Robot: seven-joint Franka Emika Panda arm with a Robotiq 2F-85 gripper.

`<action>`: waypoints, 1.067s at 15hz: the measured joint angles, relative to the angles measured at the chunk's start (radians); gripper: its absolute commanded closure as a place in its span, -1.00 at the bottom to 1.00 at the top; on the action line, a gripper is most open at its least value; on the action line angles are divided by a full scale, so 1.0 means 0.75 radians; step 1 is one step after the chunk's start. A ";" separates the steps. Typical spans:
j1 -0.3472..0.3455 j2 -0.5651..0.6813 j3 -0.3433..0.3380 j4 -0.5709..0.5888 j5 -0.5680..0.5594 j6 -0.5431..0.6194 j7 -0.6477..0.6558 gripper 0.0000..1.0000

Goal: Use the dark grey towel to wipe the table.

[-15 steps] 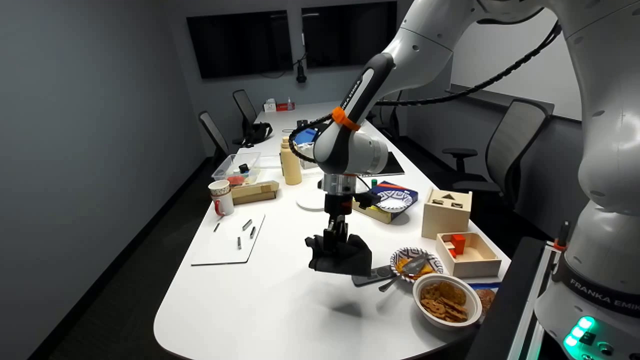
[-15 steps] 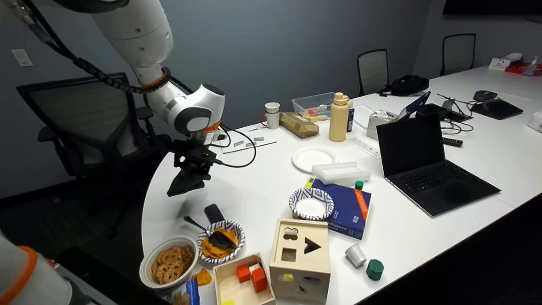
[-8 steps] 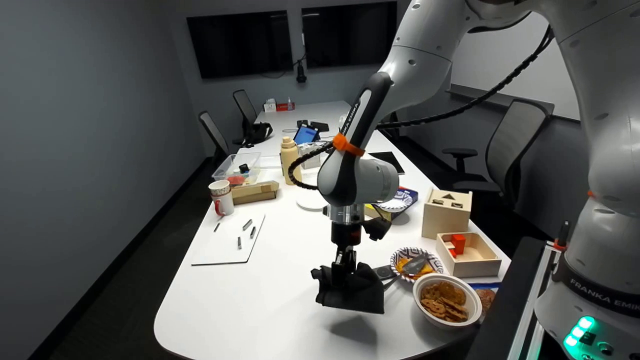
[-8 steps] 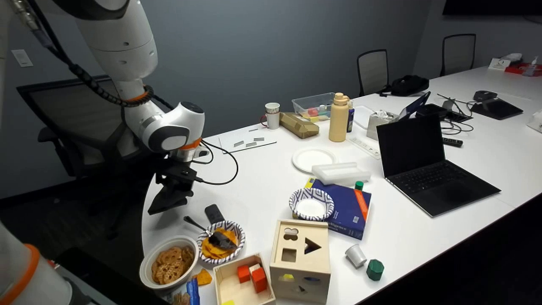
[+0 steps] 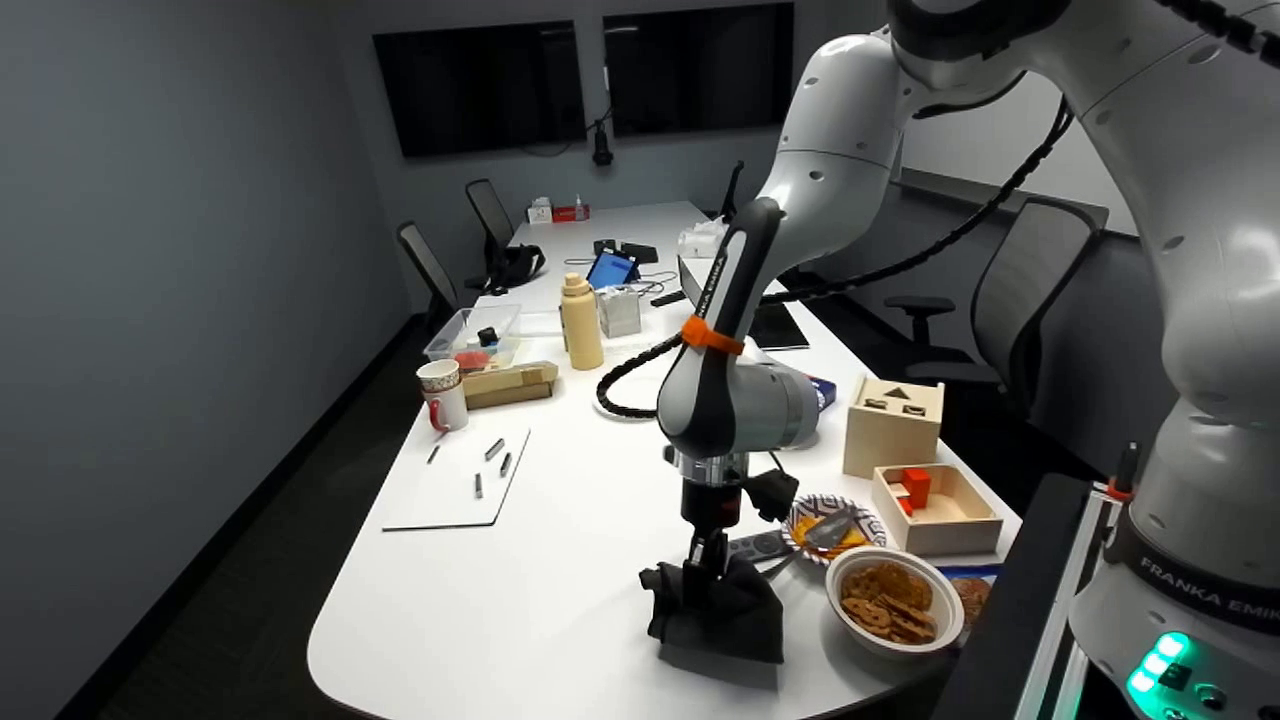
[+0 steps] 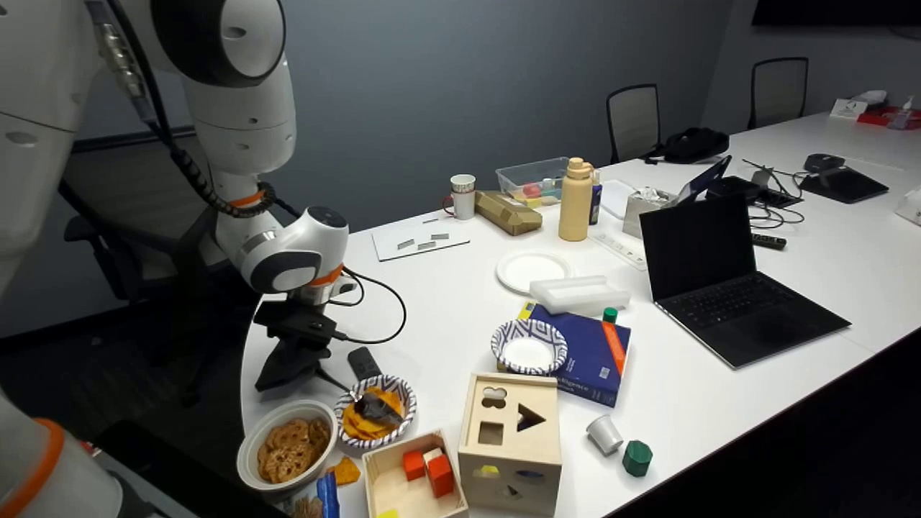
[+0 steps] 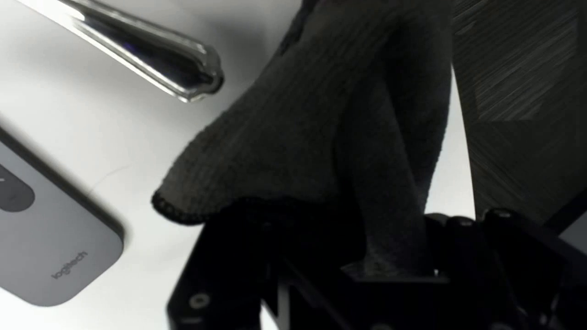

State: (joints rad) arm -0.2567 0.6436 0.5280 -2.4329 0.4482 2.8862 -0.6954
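The worktop [image 5: 450, 600] carries most else at the sides and farther back — we suppose to leave wiping room. Over it reaches the arm [image 5: 835, 165], lettered FRANKA EMIKA. At the rounded end hangs the dark grey towel [image 5: 730, 620], a gathered fold clamped in the hand [image 5: 706, 574] — probably so the loose part can drag flat; whether its lower edge touches the worktop, we cannot tell. Near it lies a remote [image 7: 57, 233], on which we read "logitech".

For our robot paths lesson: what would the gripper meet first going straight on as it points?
Probably the table: the gripper points down, and the dark grey towel it holds would touch first; any gap is unclear.
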 measured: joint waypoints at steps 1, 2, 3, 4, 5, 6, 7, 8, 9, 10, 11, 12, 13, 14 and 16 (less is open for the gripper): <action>-0.022 0.021 0.011 0.003 -0.025 0.000 0.000 0.46; -0.042 0.039 0.020 0.005 -0.053 0.000 0.000 0.34; -0.058 0.053 0.024 0.005 -0.079 0.000 0.000 0.21; -0.072 0.065 0.027 0.005 -0.104 0.000 0.001 0.03; -0.087 0.074 0.033 0.005 -0.125 0.000 0.001 -0.10; -0.103 0.080 0.042 0.005 -0.145 0.000 0.001 -0.28; -0.119 0.082 0.053 0.005 -0.163 -0.001 0.001 -0.42; -0.135 0.082 0.068 0.005 -0.178 -0.003 0.001 -0.58; -0.150 0.081 0.085 0.005 -0.189 -0.003 0.002 -0.72; -0.164 0.078 0.104 0.004 -0.200 -0.003 0.002 -0.89; -0.178 0.069 0.126 0.002 -0.207 -0.003 0.005 -0.98; -0.191 0.056 0.148 -0.002 -0.209 -0.003 0.008 -1.00; -0.205 0.036 0.171 -0.009 -0.209 -0.003 0.016 -1.00; -0.220 0.006 0.195 -0.019 -0.209 -0.003 0.034 -1.00; -0.253 -0.071 0.238 -0.046 -0.205 -0.004 0.082 -1.00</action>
State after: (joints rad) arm -0.4463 0.5901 0.7068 -2.4673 0.2942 2.8834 -0.6336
